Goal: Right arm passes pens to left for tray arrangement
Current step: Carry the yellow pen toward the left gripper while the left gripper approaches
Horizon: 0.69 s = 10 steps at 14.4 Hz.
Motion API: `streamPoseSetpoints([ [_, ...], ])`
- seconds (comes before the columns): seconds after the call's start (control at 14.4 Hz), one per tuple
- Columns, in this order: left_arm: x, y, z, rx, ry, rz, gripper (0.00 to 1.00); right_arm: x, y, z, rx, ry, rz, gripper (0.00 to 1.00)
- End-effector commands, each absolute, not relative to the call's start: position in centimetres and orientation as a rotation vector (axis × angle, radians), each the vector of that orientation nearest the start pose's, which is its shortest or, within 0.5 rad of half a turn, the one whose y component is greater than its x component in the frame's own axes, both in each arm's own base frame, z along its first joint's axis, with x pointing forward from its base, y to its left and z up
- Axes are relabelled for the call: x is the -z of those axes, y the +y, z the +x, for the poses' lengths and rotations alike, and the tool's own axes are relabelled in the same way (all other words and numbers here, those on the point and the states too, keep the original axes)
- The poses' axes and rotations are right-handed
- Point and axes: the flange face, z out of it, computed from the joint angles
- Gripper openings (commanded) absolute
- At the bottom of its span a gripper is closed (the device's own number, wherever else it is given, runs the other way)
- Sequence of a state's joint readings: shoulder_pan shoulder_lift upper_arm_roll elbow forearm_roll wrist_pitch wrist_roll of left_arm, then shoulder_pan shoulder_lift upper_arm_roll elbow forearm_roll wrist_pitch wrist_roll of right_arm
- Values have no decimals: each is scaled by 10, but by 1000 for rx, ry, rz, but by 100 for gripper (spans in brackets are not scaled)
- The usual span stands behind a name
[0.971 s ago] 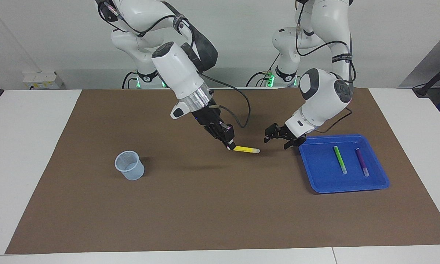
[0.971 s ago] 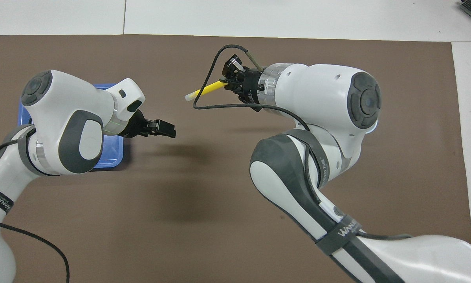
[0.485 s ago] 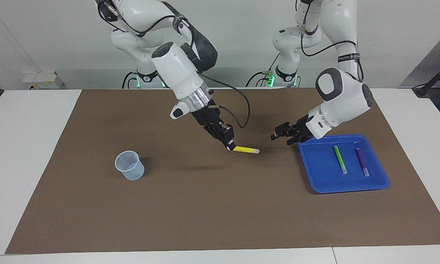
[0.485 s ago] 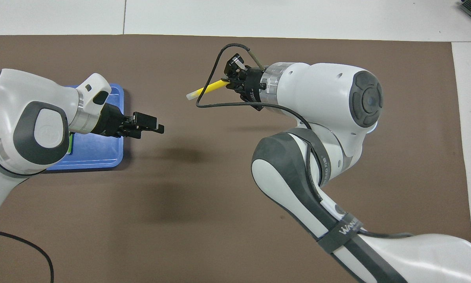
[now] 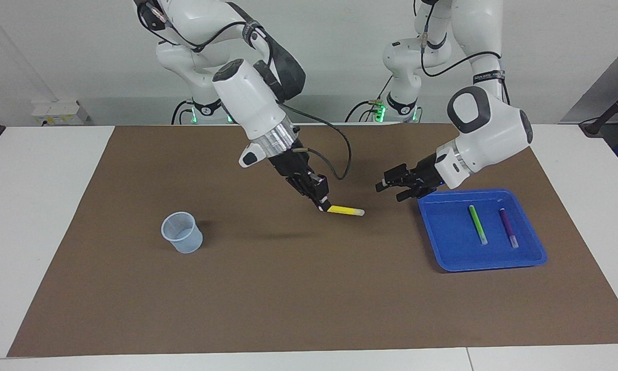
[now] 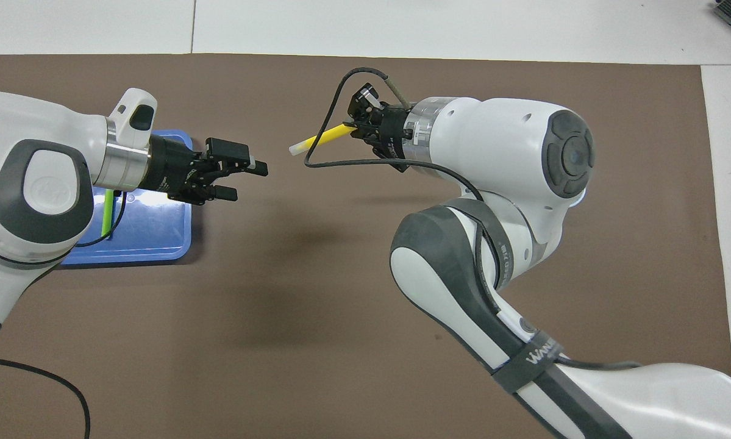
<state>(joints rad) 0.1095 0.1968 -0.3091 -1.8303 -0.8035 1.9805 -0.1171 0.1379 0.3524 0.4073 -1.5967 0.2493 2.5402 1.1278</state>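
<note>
A brown mat covered the white bench before a pale wall. The shallow bright blue plastic tray near the mat's left-arm edge held the green pen and purple pen. The left gripper hung spread and empty. The right gripper pinched the slim yellow marker pen over mid-mat; light, stiff and likely slick, best taken mid-barrel.

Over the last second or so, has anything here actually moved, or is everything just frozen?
Only the left arm moved: its forearm swung up off the blue tray and levelled out, so the open left gripper now points at the yellow pen. Nothing was grabbed or released. The right gripper still holds that pen out above the mat; the green pen, purple pen and cup stayed put.
</note>
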Motion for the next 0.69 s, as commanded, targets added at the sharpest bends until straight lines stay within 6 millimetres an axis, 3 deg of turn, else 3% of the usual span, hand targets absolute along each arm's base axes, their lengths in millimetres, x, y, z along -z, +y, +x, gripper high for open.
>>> streamPoseSetpoints([
  [0.0, -448, -158, 598, 307, 503, 2292, 98, -512, 327, 625, 206, 989, -2231, 0],
  [0.14, -451, -162, 598, 359, 638, 2267, 97, -512, 327, 625, 206, 989, -2231, 0],
  [0.28, -455, -162, 595, 351, 591, 2287, 96, -512, 327, 624, 205, 989, -2232, 0],
  [0.49, -464, -158, 604, 55, 37, 2381, 99, -512, 327, 624, 203, 990, -2231, 0],
  [0.62, -465, -169, 608, -94, -168, 2392, 99, -512, 327, 624, 204, 990, -2231, 0],
])
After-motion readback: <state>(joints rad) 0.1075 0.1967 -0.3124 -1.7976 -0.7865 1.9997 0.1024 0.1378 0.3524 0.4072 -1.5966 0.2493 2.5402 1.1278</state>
